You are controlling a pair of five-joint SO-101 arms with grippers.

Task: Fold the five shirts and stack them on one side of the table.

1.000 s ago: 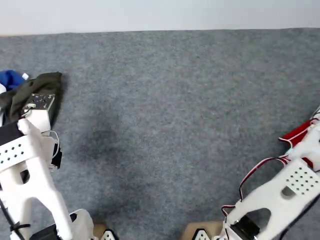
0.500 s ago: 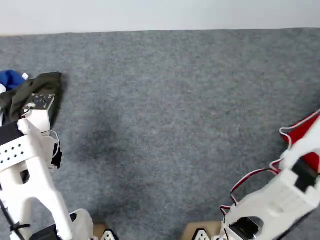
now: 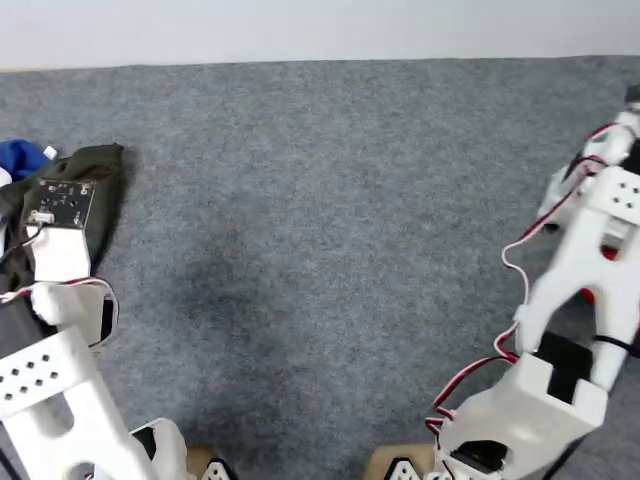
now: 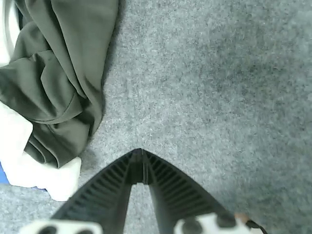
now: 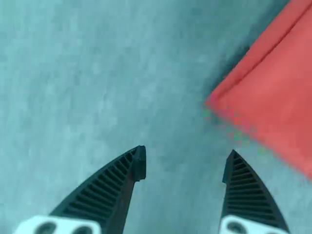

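High view: olive shirt [image 3: 100, 175] and blue garment [image 3: 20, 157] lie crumpled at the frame's left edge, unfolded. Left gripper [image 4: 142, 155] is clenched empty; right gripper [image 5: 185, 163] gapes beside a red shirt [image 5: 273, 107]. Folding appears barely begun.

A grey, felt-covered table [image 3: 330, 200] carries everything. At its left edge lies a crumpled dark olive-green cloth shirt [image 4: 58, 73], partly resting on a white cloth garment [image 4: 29, 168] that pokes out from under it. A bright blue cloth garment [image 3: 20, 157] lies just beside them at the same edge. At the right edge lies a flat red cloth shirt [image 5: 273, 97].
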